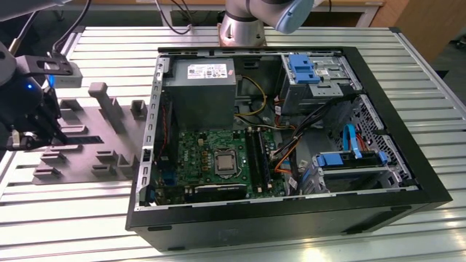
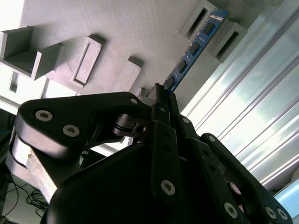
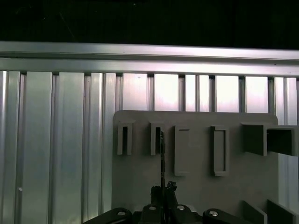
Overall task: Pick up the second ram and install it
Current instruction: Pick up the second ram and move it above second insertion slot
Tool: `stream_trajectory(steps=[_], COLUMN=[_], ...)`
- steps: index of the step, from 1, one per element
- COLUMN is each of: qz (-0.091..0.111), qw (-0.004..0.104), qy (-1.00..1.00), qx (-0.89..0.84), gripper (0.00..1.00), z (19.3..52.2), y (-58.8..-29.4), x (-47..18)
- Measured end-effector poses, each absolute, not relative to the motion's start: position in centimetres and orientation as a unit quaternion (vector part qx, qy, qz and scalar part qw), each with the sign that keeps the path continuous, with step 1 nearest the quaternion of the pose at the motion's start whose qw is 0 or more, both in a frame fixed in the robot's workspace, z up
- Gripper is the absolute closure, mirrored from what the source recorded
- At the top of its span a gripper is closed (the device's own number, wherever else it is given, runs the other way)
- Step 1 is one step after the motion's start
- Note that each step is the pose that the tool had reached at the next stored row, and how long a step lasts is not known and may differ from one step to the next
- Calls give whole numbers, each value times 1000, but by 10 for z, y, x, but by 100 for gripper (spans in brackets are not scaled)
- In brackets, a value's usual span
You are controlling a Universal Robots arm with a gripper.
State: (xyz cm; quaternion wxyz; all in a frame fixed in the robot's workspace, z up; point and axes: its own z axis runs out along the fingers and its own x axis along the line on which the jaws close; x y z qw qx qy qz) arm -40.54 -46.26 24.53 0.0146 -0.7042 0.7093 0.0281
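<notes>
At the exterior view's left, the gripper [image 1: 30, 139] is hovering over a grey holder [image 1: 87, 150] on the slatted table [image 1: 73, 218], beside an open computer case [image 1: 291, 221]. In the second wrist view, its fingers [image 2: 161, 100] are clamping one end of the blue ram [image 2: 191, 49]. The ram's far end is reaching between two raised holder blocks.

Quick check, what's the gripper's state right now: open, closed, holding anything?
Gripper: closed on one end of the thin blue-green memory stick, whose far end sits between the grey plastic holder blocks.
</notes>
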Motion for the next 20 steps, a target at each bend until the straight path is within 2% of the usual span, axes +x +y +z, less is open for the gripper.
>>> stream_trajectory(steps=[20], qz=[28], qw=[15], qy=[709], qx=[-704], gripper=[86], z=[257], y=[-462], x=[-405])
